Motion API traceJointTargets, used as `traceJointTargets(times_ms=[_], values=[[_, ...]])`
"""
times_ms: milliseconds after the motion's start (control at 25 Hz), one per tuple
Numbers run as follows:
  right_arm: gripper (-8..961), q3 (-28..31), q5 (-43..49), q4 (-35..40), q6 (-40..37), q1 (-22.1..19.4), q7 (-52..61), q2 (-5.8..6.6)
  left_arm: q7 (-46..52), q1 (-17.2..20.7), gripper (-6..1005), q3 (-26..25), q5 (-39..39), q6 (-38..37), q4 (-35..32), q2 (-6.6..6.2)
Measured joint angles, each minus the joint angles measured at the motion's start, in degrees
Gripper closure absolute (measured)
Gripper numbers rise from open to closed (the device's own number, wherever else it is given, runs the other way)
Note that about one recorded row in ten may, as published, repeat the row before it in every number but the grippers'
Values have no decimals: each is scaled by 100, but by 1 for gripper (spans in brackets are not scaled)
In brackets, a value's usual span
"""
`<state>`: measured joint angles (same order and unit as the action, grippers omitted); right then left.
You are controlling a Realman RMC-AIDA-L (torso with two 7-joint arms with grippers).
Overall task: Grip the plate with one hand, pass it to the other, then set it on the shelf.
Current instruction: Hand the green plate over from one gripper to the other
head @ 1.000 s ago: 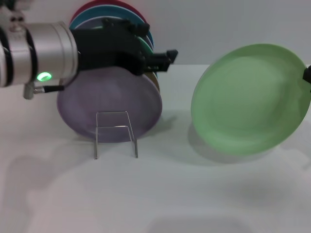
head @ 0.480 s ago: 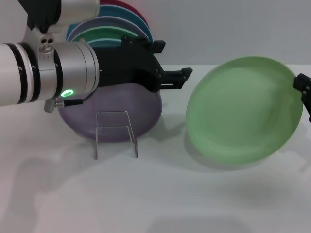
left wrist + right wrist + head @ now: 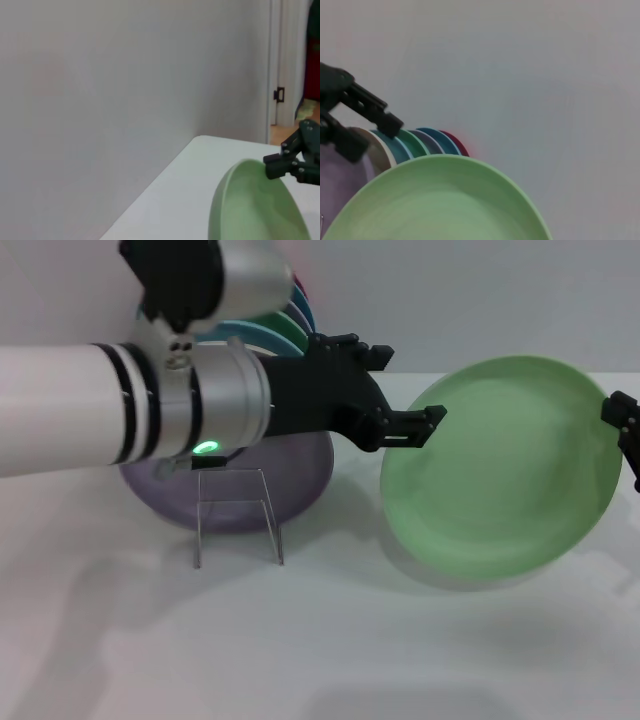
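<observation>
The light mint-green plate (image 3: 500,470) is held on edge above the table, its face turned toward me. My right gripper (image 3: 622,430) is shut on its right rim at the picture's right edge. The left wrist view shows that grip (image 3: 285,162) on the plate (image 3: 260,210). My left gripper (image 3: 415,385), black on the thick silver arm with the green light, is open just beside the plate's upper left rim, not touching it. The right wrist view shows the plate (image 3: 435,205) with the left gripper's spread fingers (image 3: 370,107) behind it.
A wire rack (image 3: 238,515) stands at the left with a lilac plate (image 3: 290,480) leaning in it. Several coloured plates (image 3: 420,142) are stacked on edge behind it against the white wall. The thick left arm (image 3: 100,415) crosses above the rack.
My left arm has swung right from above the rack until its open gripper reached the plate's left rim. The plate has shifted slightly left in the right gripper.
</observation>
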<state>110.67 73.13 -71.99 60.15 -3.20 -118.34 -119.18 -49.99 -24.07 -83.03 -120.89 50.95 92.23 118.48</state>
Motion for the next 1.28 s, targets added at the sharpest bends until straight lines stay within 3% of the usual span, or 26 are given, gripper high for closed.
traceJointTargets(times_ms=[360,1280], values=[[943,-5,0,-15,82,-18,45,0,16,-344,291,189,-104,-238,-449,7],[941,15,-1,-18,90,4,113,0,83,-397,300,459,-424,-685,-578,8]])
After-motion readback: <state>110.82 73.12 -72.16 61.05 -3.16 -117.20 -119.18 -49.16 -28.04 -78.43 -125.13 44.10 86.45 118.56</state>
